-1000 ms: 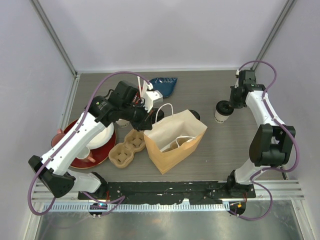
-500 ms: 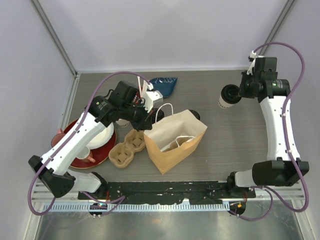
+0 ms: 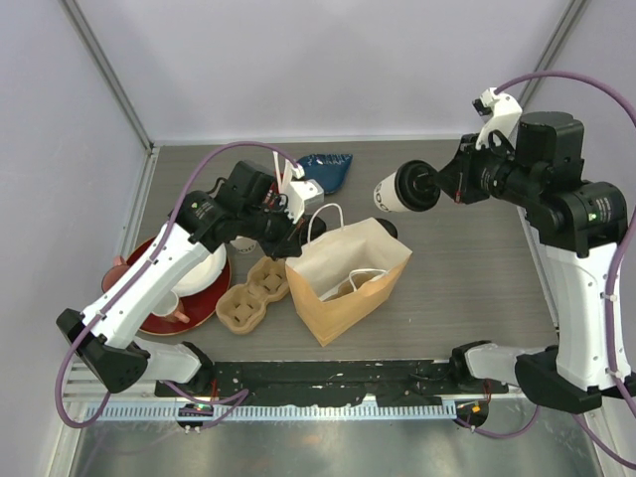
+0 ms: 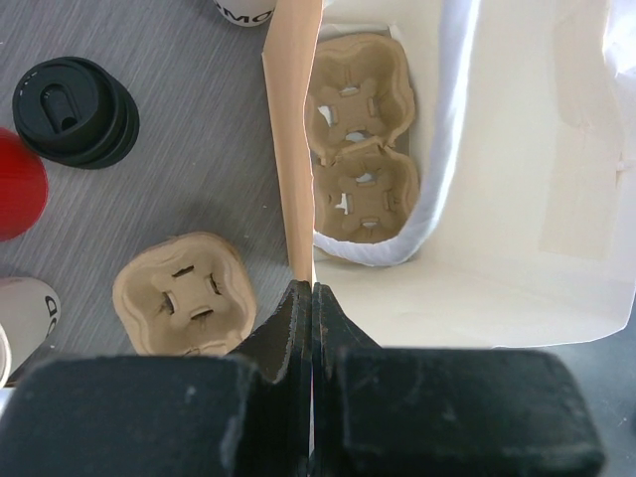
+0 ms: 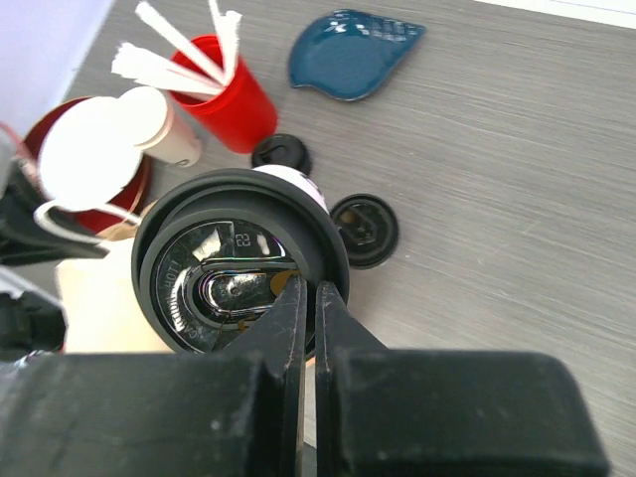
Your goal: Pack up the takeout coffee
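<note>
the right pincer point(image 5: 306, 298) is closed on the rim of a black sip lid, gripping the takeout coffee cup point(image 5: 238, 263) by it. in the top view this pincer point(image 3: 440, 185) sits in the upper right of the frame, and the cup point(image 3: 396, 192) hangs off the worktop point(image 3: 467, 288), tipped on its side with its base pointing toward frame left, just up-frame of the paper bag point(image 3: 348, 278).

the left pincer point(image 4: 311, 298) is closed on the upper edge of the bag point(image 4: 517, 199), pinching one wall of the open mouth; from above, this pincer point(image 3: 288, 235) is at the bag's left corner near frame centre. inside the bag lies a brown pulp cup carrier point(image 4: 360, 139). a second carrier point(image 3: 253, 293) rests on the worktop just left of the bag.

in the right wrist view two more black lids point(image 5: 364, 229) show on the worktop below the held cup; whether cups stand under them i cannot tell. farther out are a red cup of white sticks point(image 5: 234, 104), a blue dish point(image 3: 326, 169) at the upper middle, and a red plate point(image 3: 149, 318) bearing a white plate point(image 3: 204, 268) at the left.
</note>
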### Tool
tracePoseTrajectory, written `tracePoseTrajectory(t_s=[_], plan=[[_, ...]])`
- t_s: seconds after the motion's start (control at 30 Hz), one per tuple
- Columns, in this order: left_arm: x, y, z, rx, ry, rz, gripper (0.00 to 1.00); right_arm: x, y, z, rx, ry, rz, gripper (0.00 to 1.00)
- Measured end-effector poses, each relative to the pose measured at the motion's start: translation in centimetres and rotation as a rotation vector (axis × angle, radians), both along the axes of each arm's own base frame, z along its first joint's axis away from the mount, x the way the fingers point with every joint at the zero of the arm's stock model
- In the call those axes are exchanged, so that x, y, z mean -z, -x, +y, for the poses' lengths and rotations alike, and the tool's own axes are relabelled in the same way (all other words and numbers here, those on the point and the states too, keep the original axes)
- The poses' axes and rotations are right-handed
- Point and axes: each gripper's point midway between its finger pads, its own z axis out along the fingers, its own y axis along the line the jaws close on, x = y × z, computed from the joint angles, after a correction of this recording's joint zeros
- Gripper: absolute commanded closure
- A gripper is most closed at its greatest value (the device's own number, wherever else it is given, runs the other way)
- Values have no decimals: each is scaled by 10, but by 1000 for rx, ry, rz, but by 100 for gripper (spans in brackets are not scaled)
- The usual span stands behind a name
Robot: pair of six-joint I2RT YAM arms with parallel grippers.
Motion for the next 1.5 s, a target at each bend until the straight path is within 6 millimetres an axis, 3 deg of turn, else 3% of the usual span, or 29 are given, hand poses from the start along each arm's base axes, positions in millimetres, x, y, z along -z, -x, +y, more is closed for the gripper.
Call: tracePoseTrajectory(t_s=[0.1,0.27,0.4,0.57,0.9,1.03,1.5], plan=[[0,-1,1,-5,-3,-5,100,-5,17,12,-82,-38,5,99],[0,-3,1,-12,-7,-13,100,4,38,28,-180,-57,71,99],[1,-5,2,-17,-11,-15,100,20,51,41,-231,-48,146,99],[1,-5,0,-18,-12,-11,100,43,64,69,-309,15,234,99],[0,0,-4,4,0,0,100,96,42,111,-284,253,313,99],[0,1,-5,12,5,5,100,112,32,107,-234,327,321,99],[-1,3,-6,1,16,25,100,182,31,105,-194,455,346,99]])
